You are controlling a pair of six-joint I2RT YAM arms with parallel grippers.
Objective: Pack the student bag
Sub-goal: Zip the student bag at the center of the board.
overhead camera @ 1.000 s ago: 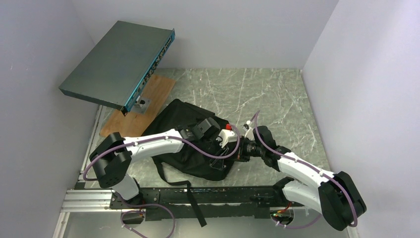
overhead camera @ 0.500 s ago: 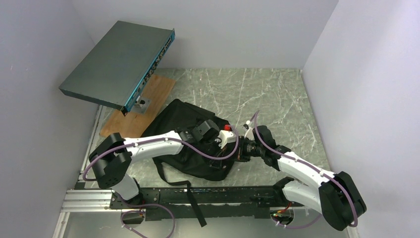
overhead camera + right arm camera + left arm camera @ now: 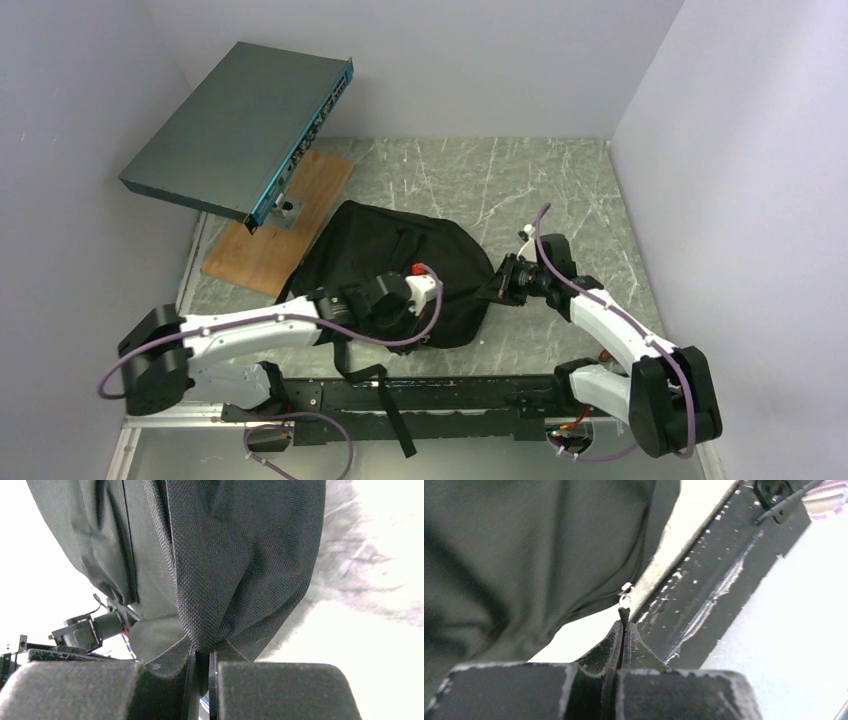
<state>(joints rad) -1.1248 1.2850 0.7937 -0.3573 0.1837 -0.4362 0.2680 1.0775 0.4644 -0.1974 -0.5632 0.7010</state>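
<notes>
The student bag (image 3: 385,255) lies black and rounded in the middle of the table. My left gripper (image 3: 425,315) is at its near edge, shut on the thin black zipper pull cord (image 3: 624,614) that hangs from a small metal slider (image 3: 626,591); the bag's fabric (image 3: 524,555) fills the left of that wrist view. My right gripper (image 3: 496,285) is at the bag's right edge, shut on a pinched fold of coarse black bag fabric (image 3: 225,565). The fold runs down between its fingers (image 3: 200,655). The bag's inside is hidden.
A grey flat electronics box (image 3: 240,125) sits tilted on a stand over a wooden board (image 3: 285,215) at the back left. A black rail (image 3: 470,395) runs along the near edge, with a bag strap (image 3: 393,400) draped over it. Grey walls close in on both sides.
My left gripper shut on the zipper pull and drew back toward the near left. My right gripper moved farther right with the fabric. The bag now looks stretched and rounder.
</notes>
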